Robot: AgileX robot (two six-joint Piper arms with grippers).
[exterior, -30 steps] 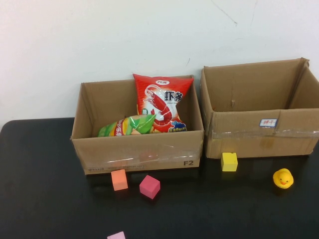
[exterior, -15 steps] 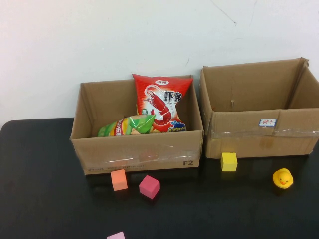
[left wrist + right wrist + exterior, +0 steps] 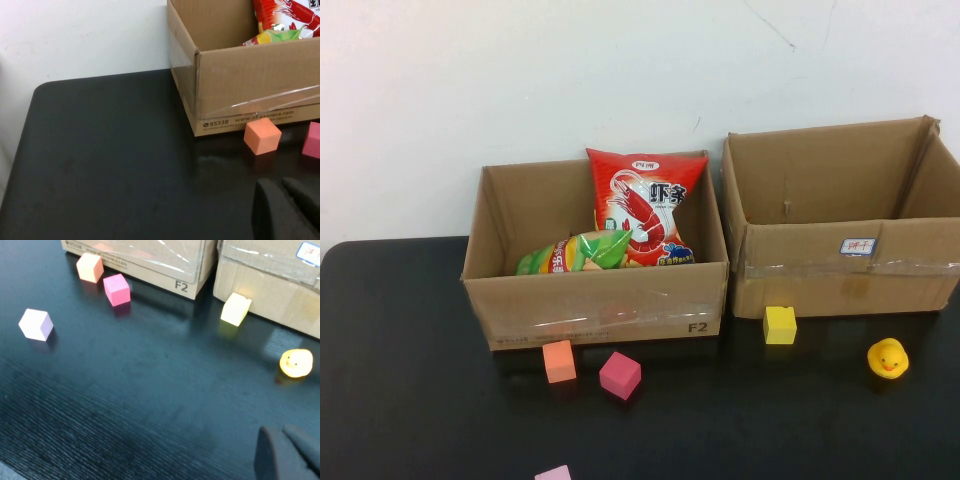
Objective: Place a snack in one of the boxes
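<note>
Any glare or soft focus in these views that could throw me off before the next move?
High view: even light, tape on the left box shines. Left wrist view: table sheen, left tool a dark blur in the corner. Right wrist view: yellow cube and duck mirrored in the tabletop, right tool blurred at the edge.

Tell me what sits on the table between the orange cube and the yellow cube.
In the high view, the magenta cube lies between the orange cube and the yellow cube, nearer the orange one. Beyond it is bare black table. Both grippers are outside that view.
</note>
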